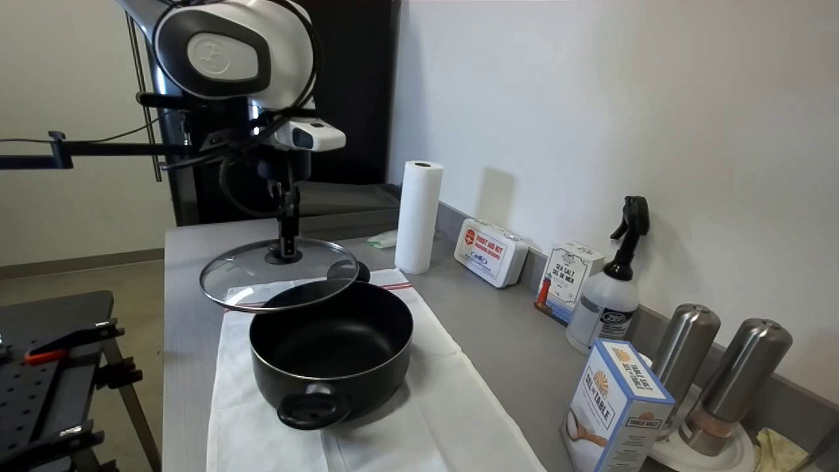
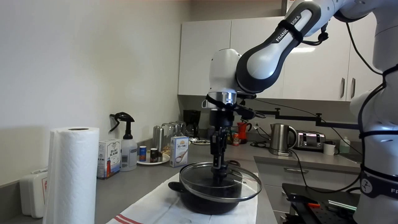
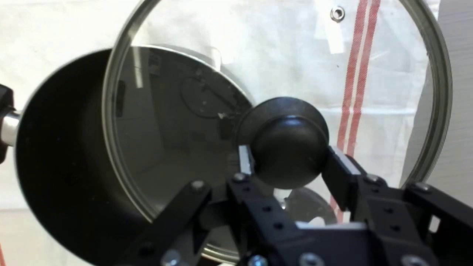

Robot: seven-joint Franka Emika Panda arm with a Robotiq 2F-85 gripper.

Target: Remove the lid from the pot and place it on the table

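The round glass lid (image 1: pixel 262 278) with a metal rim and black knob hangs above the pot's rim, shifted partly off it. It also shows in an exterior view (image 2: pixel 202 179), slightly tilted, and in the wrist view (image 3: pixel 281 77). My gripper (image 1: pixel 287 246) points down with its fingers on both sides of the knob, shut on it; the wrist view shows the fingers there too (image 3: pixel 290 157). The black pot (image 1: pixel 373 380) stands on the white cloth, its inside partly open to view. The table (image 1: pixel 485 328) is the grey countertop around the cloth.
The white cloth (image 1: pixel 393 439) lies under the pot. A paper towel roll (image 1: pixel 419 216), first aid kit (image 1: pixel 490 252), sea salt box (image 1: pixel 567 282), spray bottle (image 1: pixel 603 305), table salt box (image 1: pixel 616 406) and steel mills (image 1: pixel 734 387) stand along the wall. The counter's edge (image 1: pixel 164 341) runs beside the cloth.
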